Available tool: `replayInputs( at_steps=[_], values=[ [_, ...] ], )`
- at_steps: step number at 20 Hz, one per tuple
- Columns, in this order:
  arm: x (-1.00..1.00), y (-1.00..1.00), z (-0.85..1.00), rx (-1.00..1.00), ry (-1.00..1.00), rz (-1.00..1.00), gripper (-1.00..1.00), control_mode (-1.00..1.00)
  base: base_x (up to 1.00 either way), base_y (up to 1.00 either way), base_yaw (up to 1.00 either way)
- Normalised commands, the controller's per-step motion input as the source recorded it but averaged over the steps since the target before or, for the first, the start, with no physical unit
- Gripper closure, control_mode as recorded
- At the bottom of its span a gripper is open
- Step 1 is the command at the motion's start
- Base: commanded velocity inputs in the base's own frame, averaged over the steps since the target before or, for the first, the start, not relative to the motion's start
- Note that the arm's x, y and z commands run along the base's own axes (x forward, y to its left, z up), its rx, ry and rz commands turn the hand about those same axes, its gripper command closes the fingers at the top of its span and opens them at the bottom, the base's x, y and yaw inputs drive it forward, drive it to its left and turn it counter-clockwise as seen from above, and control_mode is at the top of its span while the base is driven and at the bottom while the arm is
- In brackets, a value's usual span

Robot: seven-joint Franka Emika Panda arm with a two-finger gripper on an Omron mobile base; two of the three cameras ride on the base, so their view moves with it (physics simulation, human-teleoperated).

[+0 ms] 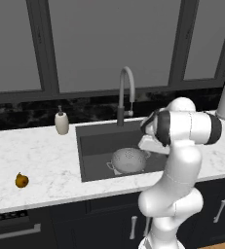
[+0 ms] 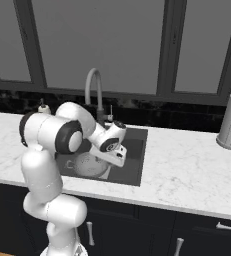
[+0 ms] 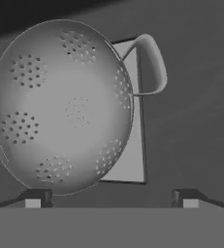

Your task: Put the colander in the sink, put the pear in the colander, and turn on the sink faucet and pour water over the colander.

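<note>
A: What is the gripper [image 3: 111, 198] doing?

B: In the hand view its two dark fingertips [image 3: 36, 197] are standing wide apart at six o'clock, gripping nothing. The jaws are spread and free of the bowl.

A: And the colander [image 3: 60, 106]?

B: It is sitting just past the tips, toward ten o'clock, on the floor of the sink [image 3: 191, 121], partly covering the lighter square patch. One loop handle is sticking out toward one o'clock.

A: From the base cameras?

B: In the left base view the colander [image 1: 129, 160] is resting inside the sink [image 1: 92, 146], with the arm's hand hanging over the basin at its three o'clock. The pear [image 1: 21, 180] is lying on the marble counter [image 1: 41, 160], well apart, at nine o'clock from the basin.

A: Farther back?

B: The sink faucet [image 1: 125, 95] is rising at twelve o'clock behind the basin, with a soap bottle [image 1: 61, 121] standing at about ten o'clock.
</note>
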Motion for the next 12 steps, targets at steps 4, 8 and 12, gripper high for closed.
replayInputs(
  at_steps=[4,8,12],
  values=[
    [-0.81,0.06,0.49,0.03,-0.23,0.01,-1.00,-1.00,0.00,0.00,0.00],
    [-0.62,0.22,0.71,0.00,-0.17,0.04,-1.00,-1.00,0.00,0.00,0.00],
    [-0.55,0.47,0.76,0.00,-0.05,0.06,-1.00,-1.00,0.00,0.00,0.00]
  ],
)
